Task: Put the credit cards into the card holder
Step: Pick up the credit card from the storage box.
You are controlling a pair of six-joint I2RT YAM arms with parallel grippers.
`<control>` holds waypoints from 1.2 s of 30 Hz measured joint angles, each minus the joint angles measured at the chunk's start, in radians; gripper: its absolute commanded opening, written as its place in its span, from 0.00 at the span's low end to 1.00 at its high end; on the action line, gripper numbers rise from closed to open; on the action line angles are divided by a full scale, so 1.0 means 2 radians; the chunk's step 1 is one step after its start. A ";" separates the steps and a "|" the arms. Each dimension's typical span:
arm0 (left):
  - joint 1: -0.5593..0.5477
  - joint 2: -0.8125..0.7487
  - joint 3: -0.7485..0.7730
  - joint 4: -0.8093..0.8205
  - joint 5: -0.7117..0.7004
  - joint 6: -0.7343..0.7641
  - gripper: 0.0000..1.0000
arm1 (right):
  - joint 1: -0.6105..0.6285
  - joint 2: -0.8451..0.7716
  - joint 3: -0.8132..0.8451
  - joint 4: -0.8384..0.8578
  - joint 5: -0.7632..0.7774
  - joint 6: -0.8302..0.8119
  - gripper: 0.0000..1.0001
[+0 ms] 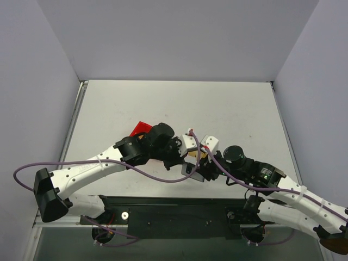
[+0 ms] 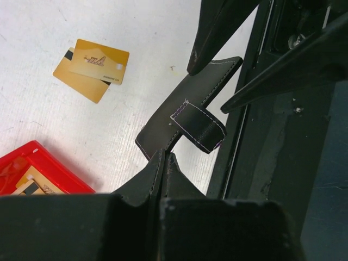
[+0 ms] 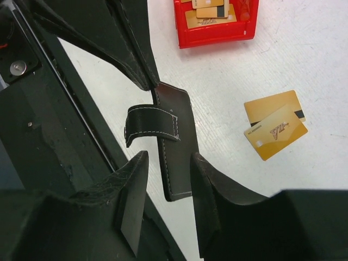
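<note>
The card holder (image 3: 176, 130) is held clear of the table (image 3: 304, 60), turned on edge, with its stitched strap (image 3: 152, 125) folded across one face. One end is pinched between the closed fingers of the left gripper (image 2: 165, 163). The other end lies between the fingers of the right gripper (image 3: 169, 160), which stand apart around it. One pad is at or just beside one face, and a strip of table is seen between the other pad and the other face, so no right-hand grip is made out.

The holder is judged to be light, thin and soft. It is likely to bend or droop if only a corner is held, so a hold across both flat faces near an end, clear of the strap, is advised. The loose strap may catch on a fingertip.

Two credit cards (image 3: 274, 124) lie overlapped and flat on the table, well off to one side of the right fingers. More are seen in the red bin (image 3: 217, 38), beyond the left fingertips. The cards are judged to be stiff, smooth and slippery, and hard to lift from a flat surface. The raised edge of the upper card is the likeliest place for a pinch.
</note>
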 measured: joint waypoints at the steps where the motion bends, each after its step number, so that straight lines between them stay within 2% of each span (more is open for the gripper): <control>1: 0.000 -0.002 0.000 0.000 0.003 0.000 0.00 | 0.002 0.001 0.000 0.000 0.000 -0.001 0.31; 5: 0.001 -0.016 0.000 0.005 0.017 0.002 0.00 | 0.006 0.009 0.000 -0.001 0.000 -0.008 0.24; 7: 0.002 -0.022 0.000 0.007 0.025 0.002 0.00 | 0.006 0.010 0.000 0.000 -0.001 -0.009 0.17; 8: 0.002 -0.024 0.000 0.009 0.028 0.002 0.00 | 0.006 0.010 0.000 0.000 -0.002 -0.009 0.09; 10: 0.003 -0.030 0.000 0.010 0.034 0.002 0.00 | 0.006 0.010 0.000 0.000 -0.004 -0.011 0.00; 15: 0.006 -0.036 0.000 0.013 0.038 0.001 0.00 | 0.006 0.010 0.001 0.003 -0.011 -0.007 0.00; 17: 0.008 -0.036 0.000 0.014 0.036 -0.002 0.12 | 0.006 0.011 0.001 0.003 -0.011 -0.004 0.00; 18: 0.008 -0.036 0.000 0.016 0.033 -0.004 0.23 | 0.006 0.012 0.002 0.003 -0.011 0.000 0.00; 20: 0.009 -0.036 0.000 0.020 0.023 -0.008 0.39 | 0.006 0.016 0.005 0.003 -0.004 0.010 0.00; 21: 0.009 -0.037 -0.001 0.025 0.016 -0.011 0.43 | 0.006 0.018 0.006 0.003 0.004 0.018 0.00; 22: 0.010 -0.038 -0.001 0.030 0.006 -0.015 0.62 | 0.006 0.019 0.006 0.002 0.013 0.024 0.00; 23: 0.011 -0.041 -0.002 0.035 -0.004 -0.020 0.66 | 0.005 0.019 0.006 0.001 0.023 0.032 0.00; 27: 0.022 -0.067 -0.017 0.063 -0.053 -0.039 0.75 | -0.011 0.024 0.006 -0.001 0.078 0.077 0.00; 36: 0.077 -0.130 -0.062 0.137 -0.138 -0.103 0.76 | -0.103 0.025 -0.005 -0.001 0.182 0.213 0.00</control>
